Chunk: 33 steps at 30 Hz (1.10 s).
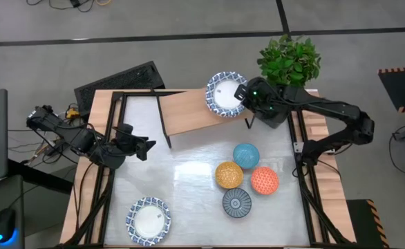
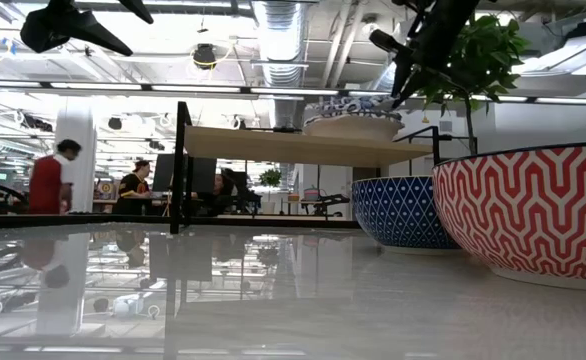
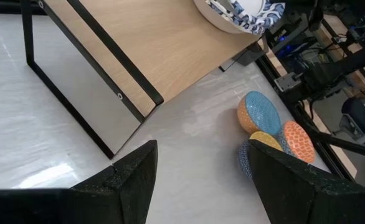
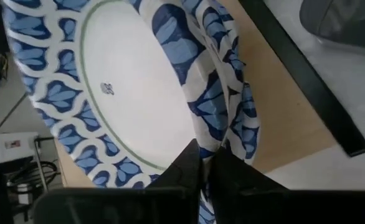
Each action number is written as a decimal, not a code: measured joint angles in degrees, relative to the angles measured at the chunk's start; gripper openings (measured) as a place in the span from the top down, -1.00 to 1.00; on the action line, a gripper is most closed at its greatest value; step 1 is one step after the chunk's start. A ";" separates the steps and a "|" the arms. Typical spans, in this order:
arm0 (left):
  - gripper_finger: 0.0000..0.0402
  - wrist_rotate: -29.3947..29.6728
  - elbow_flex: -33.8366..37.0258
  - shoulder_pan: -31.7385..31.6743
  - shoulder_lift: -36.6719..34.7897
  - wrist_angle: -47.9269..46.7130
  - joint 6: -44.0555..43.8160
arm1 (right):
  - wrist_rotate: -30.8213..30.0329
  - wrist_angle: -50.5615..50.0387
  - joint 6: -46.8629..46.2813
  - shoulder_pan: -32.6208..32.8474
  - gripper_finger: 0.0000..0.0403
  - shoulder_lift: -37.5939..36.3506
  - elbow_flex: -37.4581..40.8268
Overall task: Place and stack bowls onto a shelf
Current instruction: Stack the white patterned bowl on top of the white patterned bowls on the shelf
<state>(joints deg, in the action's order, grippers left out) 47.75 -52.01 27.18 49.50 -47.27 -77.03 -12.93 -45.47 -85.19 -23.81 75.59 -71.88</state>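
A stack of wide white bowls with blue patterned rims sits on the right end of the light-wood shelf. My right gripper is shut on the top bowl's rim. In the low view the top bowl sits tilted above the lower bowl. Another wide bowl stands on the table's near left. The light blue, yellow-orange, orange-red and dark blue bowls stand clustered on the table's right. My left gripper hangs open over the table's left, touching nothing. My right gripper pinches the top wide bowl's rim on the side facing the table's right, the rim between its two nearly closed fingers. The fingers come from the right, slanting down. The bowl lies tilted in the bowl beneath it, which rests on the shelf.
A green plant in a black pot stands at the far right corner, just behind my right arm. The table's black frame rails run along both sides. Bare tabletop lies between the shelf and the near-left bowl. People show far behind in the low view.
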 joint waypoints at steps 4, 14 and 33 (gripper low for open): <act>-0.16 0.01 0.00 0.00 0.00 0.00 -0.12 | 0.44 0.03 2.05 -0.05 0.66 0.04 -0.01; -0.16 0.04 0.00 -0.01 0.00 -0.01 -0.11 | 1.08 1.10 7.85 -0.05 0.15 0.48 0.00; -0.16 0.03 0.00 -0.01 0.00 -0.04 0.29 | 6.10 -2.86 18.66 2.95 -0.16 -5.69 0.00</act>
<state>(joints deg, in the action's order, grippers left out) 47.78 -52.01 27.17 49.50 -47.31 -76.74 -6.83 -48.33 -66.53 -20.86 69.90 -71.88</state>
